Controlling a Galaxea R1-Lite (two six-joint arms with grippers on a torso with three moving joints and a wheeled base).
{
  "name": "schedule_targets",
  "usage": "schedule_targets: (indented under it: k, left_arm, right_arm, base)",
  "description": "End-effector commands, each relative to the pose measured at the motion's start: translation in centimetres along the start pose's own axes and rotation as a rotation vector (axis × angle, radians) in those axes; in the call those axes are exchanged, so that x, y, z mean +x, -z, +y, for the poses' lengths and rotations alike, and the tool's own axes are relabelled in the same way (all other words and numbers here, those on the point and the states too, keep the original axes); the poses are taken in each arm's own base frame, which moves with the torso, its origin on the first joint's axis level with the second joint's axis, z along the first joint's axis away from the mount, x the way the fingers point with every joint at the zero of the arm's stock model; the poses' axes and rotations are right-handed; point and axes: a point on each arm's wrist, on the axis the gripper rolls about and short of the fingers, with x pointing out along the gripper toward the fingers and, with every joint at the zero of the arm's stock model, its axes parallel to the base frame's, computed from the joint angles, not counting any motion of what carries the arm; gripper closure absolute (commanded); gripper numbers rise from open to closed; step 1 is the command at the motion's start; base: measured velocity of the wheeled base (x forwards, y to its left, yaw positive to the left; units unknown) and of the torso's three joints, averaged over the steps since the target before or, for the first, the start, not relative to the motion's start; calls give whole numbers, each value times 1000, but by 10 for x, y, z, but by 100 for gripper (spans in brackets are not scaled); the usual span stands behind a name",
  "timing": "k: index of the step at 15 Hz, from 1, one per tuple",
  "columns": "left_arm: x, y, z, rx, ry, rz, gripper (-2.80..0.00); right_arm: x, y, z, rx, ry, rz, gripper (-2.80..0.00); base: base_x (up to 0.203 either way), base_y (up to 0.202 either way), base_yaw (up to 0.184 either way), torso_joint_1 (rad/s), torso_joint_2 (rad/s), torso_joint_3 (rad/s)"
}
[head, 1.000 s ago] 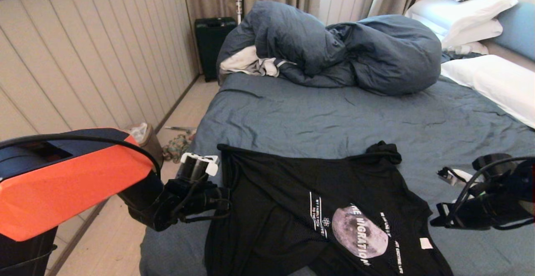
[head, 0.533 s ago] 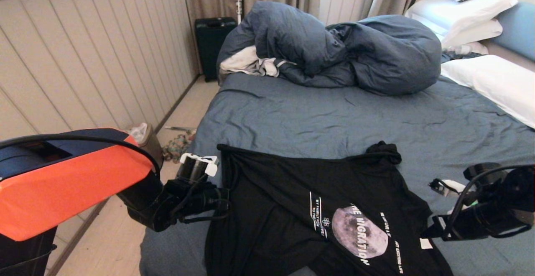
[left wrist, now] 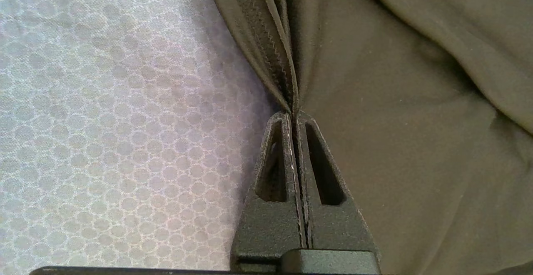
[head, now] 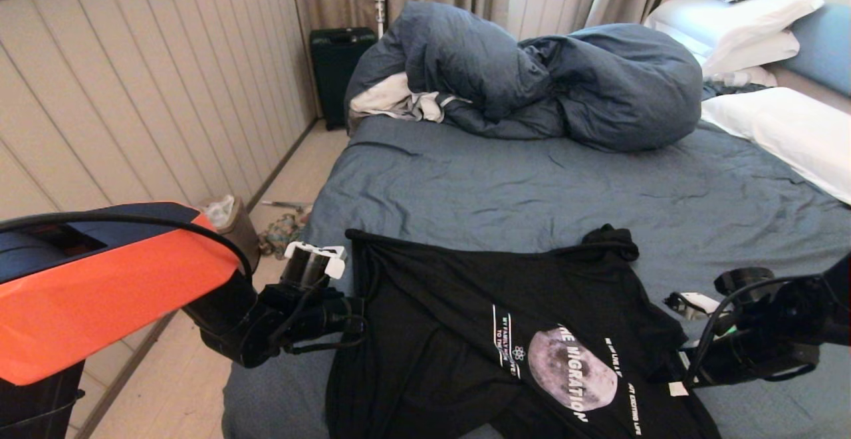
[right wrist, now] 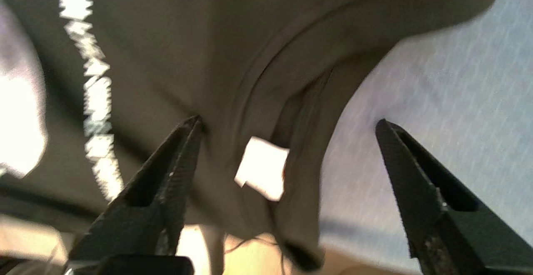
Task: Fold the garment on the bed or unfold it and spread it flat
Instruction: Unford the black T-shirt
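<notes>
Black jersey lay crumpled near the foot of the bed [head: 532, 193], print side up: the shirt [head: 479, 319] was neither flat nor folded, with its hem side towards the left gripper [head: 356, 309] and its collar towards the right gripper [head: 671, 376]. The left gripper was clamped on a bunched seam of the shirt [left wrist: 287, 79] at the edge nearest that arm, holding it just above the sheet [left wrist: 104, 121]. The right gripper [right wrist: 287, 129] stood with its jaws wide apart, straddling the collar [right wrist: 300, 79] and the white tag [right wrist: 262, 166], gripping nothing.

To do this step well, the right gripper probably needed to settle lower, so that one finger slipped under the collar band and the other stayed on top, then close on the thick ribbing beside the tag, not on the thin body cloth. With both ends held, a gentle pull apart should take out the slack; too hard a pull could drag the seam from the left jaws.
</notes>
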Motion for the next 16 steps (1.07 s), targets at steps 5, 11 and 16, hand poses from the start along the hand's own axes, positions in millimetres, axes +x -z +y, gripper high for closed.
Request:
schedule_targets:
  k: [5, 11, 16]
  left_arm:
    - [-1, 1, 0, -2, 0, 0, 0]
    - [-4, 1, -1, -14, 2, -1, 0]
    - [-5, -9, 15, -41, -24, -25, 0]
  right_arm:
    - [11, 4, 0, 2, -13, 23, 0]
    - [12, -2, 5, 16, -20, 9, 0]
    - [-5, -34, -25, 116, 47, -131, 0]
  base:
    - [0, 0, 0, 0, 0, 0]
    - [0, 0, 0, 0, 0, 0]
    - [0, 0, 0, 0, 0, 0]
